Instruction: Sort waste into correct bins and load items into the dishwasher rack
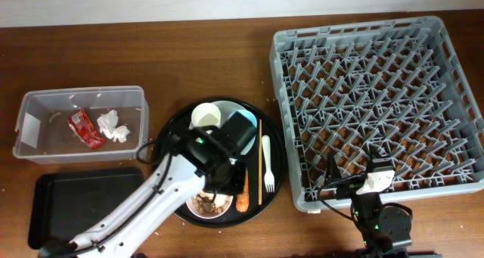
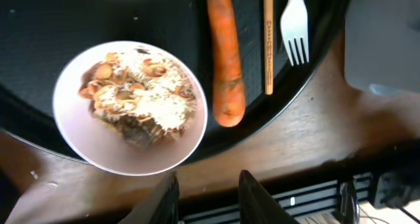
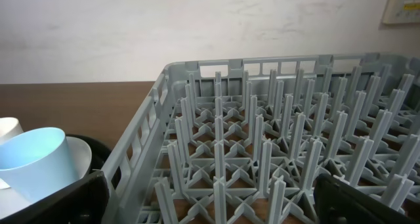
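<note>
Carrot (image 2: 225, 60) ahead of the left claw (image 2: 210, 194), on the round black tray (image 2: 39, 27).
Lies just beyond the claw, slightly right of its gap, long axis pointing straight away, crosswise to the closing line; bowl (image 2: 72, 135) of food scraps (image 2: 138, 92) to the claw's left, chopstick (image 2: 268, 40) and fork (image 2: 296, 27) to its right. Left claw part-open, gripping nothing. Left arm far nearer than the right claw (image 3: 210, 204), wide open and empty at the dishwasher rack (image 3: 262, 152).
</note>
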